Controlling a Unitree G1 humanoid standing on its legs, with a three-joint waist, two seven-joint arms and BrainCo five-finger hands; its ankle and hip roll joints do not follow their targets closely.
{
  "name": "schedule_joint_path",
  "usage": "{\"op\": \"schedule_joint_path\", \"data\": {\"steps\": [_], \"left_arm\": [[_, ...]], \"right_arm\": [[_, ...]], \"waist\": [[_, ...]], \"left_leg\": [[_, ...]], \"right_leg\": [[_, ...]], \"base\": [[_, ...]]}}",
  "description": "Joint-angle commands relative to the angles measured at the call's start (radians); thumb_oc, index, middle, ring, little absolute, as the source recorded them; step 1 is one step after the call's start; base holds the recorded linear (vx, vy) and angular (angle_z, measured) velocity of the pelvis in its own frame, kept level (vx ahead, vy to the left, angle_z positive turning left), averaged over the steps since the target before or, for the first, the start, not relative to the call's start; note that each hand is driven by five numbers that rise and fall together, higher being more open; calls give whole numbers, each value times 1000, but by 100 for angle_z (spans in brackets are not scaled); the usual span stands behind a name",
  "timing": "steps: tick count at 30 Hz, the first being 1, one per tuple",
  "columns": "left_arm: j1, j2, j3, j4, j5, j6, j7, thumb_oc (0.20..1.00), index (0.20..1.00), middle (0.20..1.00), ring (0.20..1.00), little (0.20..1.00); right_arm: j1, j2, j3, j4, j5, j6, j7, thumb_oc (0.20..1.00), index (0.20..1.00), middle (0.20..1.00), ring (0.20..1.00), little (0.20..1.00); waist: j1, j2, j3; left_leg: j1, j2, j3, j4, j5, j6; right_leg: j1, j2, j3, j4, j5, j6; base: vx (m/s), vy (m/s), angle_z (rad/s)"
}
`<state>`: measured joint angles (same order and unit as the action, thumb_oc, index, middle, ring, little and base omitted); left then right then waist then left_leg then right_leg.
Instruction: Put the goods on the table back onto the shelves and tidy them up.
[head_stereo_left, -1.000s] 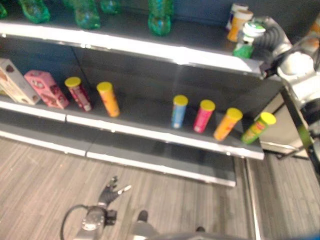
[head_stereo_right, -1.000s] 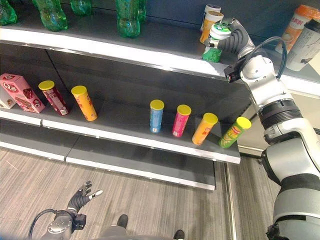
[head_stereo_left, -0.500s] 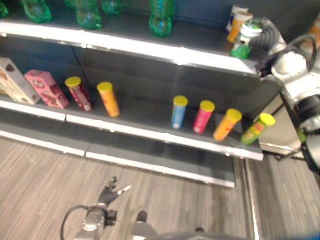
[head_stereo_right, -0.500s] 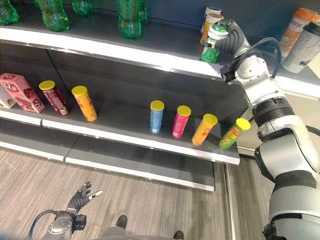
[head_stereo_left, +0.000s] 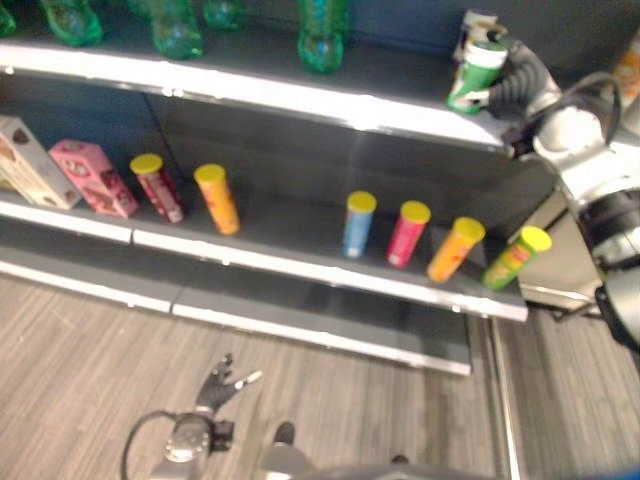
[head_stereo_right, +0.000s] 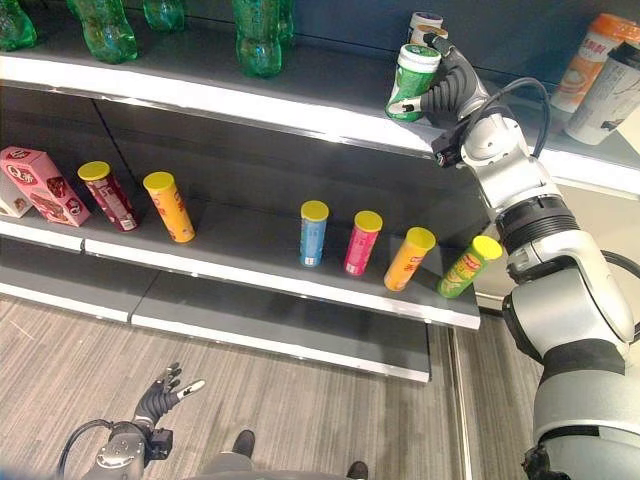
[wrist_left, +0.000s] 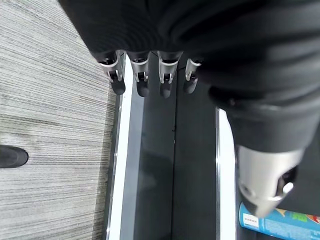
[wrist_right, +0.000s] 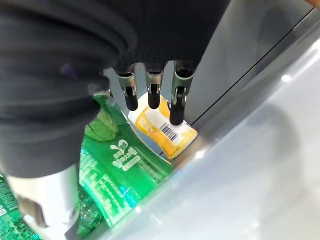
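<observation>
A green cup with a white lid (head_stereo_right: 411, 79) stands on the right end of the top shelf (head_stereo_right: 300, 108). My right hand (head_stereo_right: 455, 94) is open around it from the right side. In the right wrist view the green cup (wrist_right: 119, 172) lies between thumb and fingers (wrist_right: 154, 98), with a yellow-orange cup (wrist_right: 163, 129) behind it by the shelf's back wall. That yellow-orange cup (head_stereo_right: 424, 22) stands right behind the green one. My left hand (head_stereo_right: 162, 394) hangs low over the floor, open with its fingers spread.
Green bottles (head_stereo_right: 256, 32) stand along the top shelf. On the middle shelf are several lidded tubes (head_stereo_right: 313, 232), the rightmost green one (head_stereo_right: 466, 265) leaning at the end, and pink and white boxes (head_stereo_right: 42, 184) at the left. Two tall cups (head_stereo_right: 598, 70) stand on a surface at the far right.
My right hand has shifted the green cup a little left. The left hand has not moved.
</observation>
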<state>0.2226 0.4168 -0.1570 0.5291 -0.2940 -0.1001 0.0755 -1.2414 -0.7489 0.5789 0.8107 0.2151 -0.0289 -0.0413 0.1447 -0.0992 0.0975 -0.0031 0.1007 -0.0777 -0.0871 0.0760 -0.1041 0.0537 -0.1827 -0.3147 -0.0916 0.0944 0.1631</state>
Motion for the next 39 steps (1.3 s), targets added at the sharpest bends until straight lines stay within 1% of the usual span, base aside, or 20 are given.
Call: {"op": "schedule_joint_path", "data": {"steps": [1,3,4,6,7,8,9,10,11,13,14,15,17,19,26,33,34,35,37,39], "left_arm": [[-76,41,-4,-11,13,-42,8,1000,1000,1000,1000,1000],[-76,41,-4,-11,13,-42,8,1000,1000,1000,1000,1000],[-75,35,3,-15,20,-40,14,1000,1000,1000,1000,1000],[-69,17,21,-10,42,-41,22,1000,1000,1000,1000,1000],[-66,-2,36,-4,57,-46,28,1000,1000,1000,1000,1000],[-65,6,31,-4,60,-46,27,1000,1000,1000,1000,1000],[-63,6,36,-3,65,-44,24,1000,1000,1000,1000,1000],[-64,6,36,-1,65,-42,25,1000,1000,1000,1000,1000],[-67,-4,37,-8,72,-36,41,1000,1000,1000,1000,1000],[-73,-2,35,-7,78,-34,38,1000,1000,1000,1000,1000],[-73,0,35,-7,79,-34,38,1000,1000,1000,1000,1000],[-73,-2,34,-15,73,-30,32,1000,1000,1000,1000,1000],[-70,-3,36,-20,71,-29,25,1000,1000,1000,1000,1000],[-65,-6,38,-23,64,-27,20,1000,1000,1000,1000,1000],[-46,-15,50,-28,57,-27,21,1000,1000,1000,1000,1000],[-39,-18,56,-27,52,-26,20,1000,1000,1000,1000,1000],[-36,-18,57,-31,42,-25,20,1000,1000,1000,1000,1000],[-33,-19,59,-32,40,-25,21,1000,1000,1000,1000,1000],[-38,-13,53,-29,31,-20,27,1000,1000,1000,1000,1000],[-43,-12,45,-26,21,-21,31,1000,1000,1000,1000,1000]], "right_arm": [[-121,-37,43,9,-17,-24,-43,1000,1000,1000,1000,1000],[-121,-37,43,9,-17,-24,-43,1000,1000,1000,1000,1000],[-103,-77,4,-93,-13,-40,-87,1000,1000,1000,1000,1000],[-30,-189,-104,-296,-42,-76,-178,1000,1000,1000,1000,1000],[63,-275,-242,-416,-51,-106,-254,1000,1000,1000,1000,1000],[118,-288,-301,-452,-47,-107,-261,1000,1000,1000,1000,1000],[163,-328,-352,-472,-55,-111,-281,1000,1000,1000,1000,1000],[175,-344,-361,-482,-88,-101,-294,1000,1000,1000,1000,1000],[248,-303,-468,-587,-129,-108,-361,1000,1000,1000,1000,1000],[286,-256,-507,-648,-89,-126,-344,1000,1000,1000,1000,1000],[291,-255,-512,-652,-90,-125,-344,1000,1000,1000,1000,1000],[299,-210,-502,-695,-21,-145,-295,1000,1000,1000,1000,1000],[295,-198,-482,-711,-5,-149,-273,1000,1000,1000,1000,1000],[278,-166,-431,-736,40,-152,-219,1000,1000,1000,1000,1000],[282,-73,-377,-794,125,-153,-144,1000,1000,1000,1000,1000],[270,-45,-342,-793,162,-151,-115,1000,1000,1000,1000,1000],[251,12,-293,-771,222,-143,-81,1000,1000,1000,1000,1000],[234,29,-265,-761,224,-138,-79,1000,1000,1000,1000,1000],[175,100,-175,-705,204,-99,-53,1000,1000,1000,1000,1000],[143,141,-149,-624,205,-91,-58,1000,1000,1000,1000,1000]], "waist": [[14,-39,32],[14,-39,32],[4,-34,31],[-11,-24,27],[-25,-13,22],[-21,-20,19],[-25,-20,15],[-27,-21,14],[-37,-12,12],[-35,-14,11],[-34,-15,11],[-31,-14,12],[-29,-16,11],[-25,-18,11],[-11,-13,14],[-4,-12,14],[8,-11,16],[8,-10,17],[21,-7,19],[27,-4,20]], "left_leg": [[17,10,14,6,-118,-15],[17,10,14,6,-118,-15],[18,9,15,6,-119,-15],[20,9,15,5,-124,-13],[22,8,14,5,-128,-10],[22,8,14,5,-130,-10],[25,9,17,5,-133,-10],[28,10,19,4,-134,-10],[33,12,24,4,-137,-7],[36,12,23,4,-138,-6],[36,12,24,4,-138,-6],[38,12,26,5,-138,-6],[39,12,27,5,-139,-6],[41,12,30,5,-137,-6],[42,7,31,7,-136,-6],[44,6,33,7,-135,-5],[42,4,35,8,-133,-6],[42,4,36,7,-132,-6],[40,7,37,8,-128,-9],[39,7,36,8,-126,-9]], "right_leg": [[37,-58,19,4,-48,74],[37,-58,19,4,-48,74],[35,-59,22,5,-48,75],[33,-62,22,5,-50,77],[34,-65,20,5,-54,80],[36,-65,18,5,-55,80],[36,-67,17,5,-57,82],[36,-67,19,4,-57,82],[35,-64,25,4,-61,80],[37,-64,26,5,-63,80],[37,-64,26,5,-63,80],[38,-65,25,5,-63,79],[38,-65,26,5,-63,78],[39,-67,26,4,-63,77],[44,-75,21,6,-60,78],[46,-79,18,6,-58,78],[45,-82,14,6,-55,77],[45,-83,14,7,-54,76],[42,-83,14,7,-54,71],[44,-82,13,6,-52,69]], "base": [[0,0,0],[0,0,0],[0,0,0],[22,31,6],[29,16,18],[20,9,22],[5,4,7],[3,15,-12],[-3,15,-26],[-6,6,-26],[-14,0,-13],[-22,0,5],[-22,1,9],[-14,2,2],[-22,4,3],[-5,-1,0],[-40,-17,-8],[-45,-33,-11],[-10,-16,-1],[-2,-7,4]]}}
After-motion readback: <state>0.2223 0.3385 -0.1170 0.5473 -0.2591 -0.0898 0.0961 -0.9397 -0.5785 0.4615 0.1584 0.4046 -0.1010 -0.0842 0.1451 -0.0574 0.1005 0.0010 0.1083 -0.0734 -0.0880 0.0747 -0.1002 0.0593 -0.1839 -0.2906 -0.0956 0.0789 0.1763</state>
